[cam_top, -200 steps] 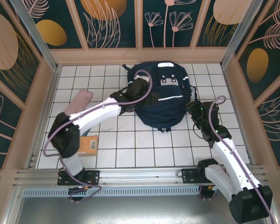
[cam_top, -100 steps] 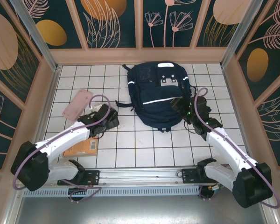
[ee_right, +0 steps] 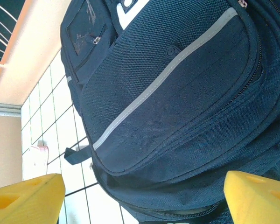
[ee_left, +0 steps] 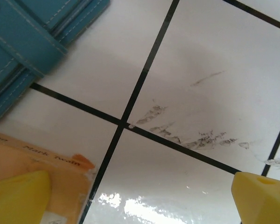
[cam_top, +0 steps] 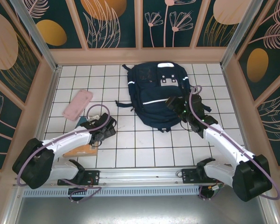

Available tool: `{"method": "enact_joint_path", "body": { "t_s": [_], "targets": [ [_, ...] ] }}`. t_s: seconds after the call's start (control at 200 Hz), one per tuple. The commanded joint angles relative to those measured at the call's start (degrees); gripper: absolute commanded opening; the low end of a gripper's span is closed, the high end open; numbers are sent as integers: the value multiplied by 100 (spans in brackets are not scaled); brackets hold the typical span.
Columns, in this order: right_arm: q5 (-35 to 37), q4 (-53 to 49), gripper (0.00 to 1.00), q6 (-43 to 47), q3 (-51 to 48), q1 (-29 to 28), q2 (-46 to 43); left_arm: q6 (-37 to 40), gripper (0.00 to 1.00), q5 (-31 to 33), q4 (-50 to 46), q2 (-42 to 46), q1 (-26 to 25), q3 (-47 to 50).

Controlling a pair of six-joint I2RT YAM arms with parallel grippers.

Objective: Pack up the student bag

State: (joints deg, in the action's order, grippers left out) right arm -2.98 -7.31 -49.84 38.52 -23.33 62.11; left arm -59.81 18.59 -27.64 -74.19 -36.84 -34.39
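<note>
The student bag [cam_top: 156,91], a large navy backpack with a pale stripe, lies flat at the back middle of the tiled floor. In the right wrist view the bag [ee_right: 177,93] spreads across the frame with its zips toward me. My right gripper [cam_top: 173,103] sits at the bag's near right side. Its jaws [ee_right: 142,200] stand open, and its yellow fingertips [ee_right: 25,196] flank the bag's lower edge without closing on it. Well left of the bag, my left gripper [cam_top: 101,135] hangs low over the floor. It is open [ee_left: 140,200] over bare tile, with nothing between its fingertips [ee_left: 263,198].
A pink case [cam_top: 78,104] lies at the left. An orange book [cam_top: 81,150] lies partly under the left arm, its corner [ee_left: 37,158] beside the left fingertip. A teal stitched wallet [ee_left: 28,42] lies close ahead of the left gripper. Wooden walls ring the floor.
The left arm has drawn back from the bag to the near left and dropped low over the floor. The right arm has swung in toward the bag's right side, its jaws wider.
</note>
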Motion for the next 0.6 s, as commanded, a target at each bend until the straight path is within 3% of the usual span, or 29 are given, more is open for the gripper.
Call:
{"method": "enact_joint_path", "body": {
  "t_s": [0.0, 0.22, 0.596],
  "targets": [
    [-71, 160, 89, -20, 173, -41, 37, 147, 98, -541, 669, -194, 17, 47],
    [-38, 143, 89, -26, 163, -42, 16, 81, 95, -1349, 1192, -481, -62, 64],
    [120, 27, 88, -65, 178, -42, -13, -194, 95, -1999, 1904, -1584, -1342, -1056]
  ]
}}
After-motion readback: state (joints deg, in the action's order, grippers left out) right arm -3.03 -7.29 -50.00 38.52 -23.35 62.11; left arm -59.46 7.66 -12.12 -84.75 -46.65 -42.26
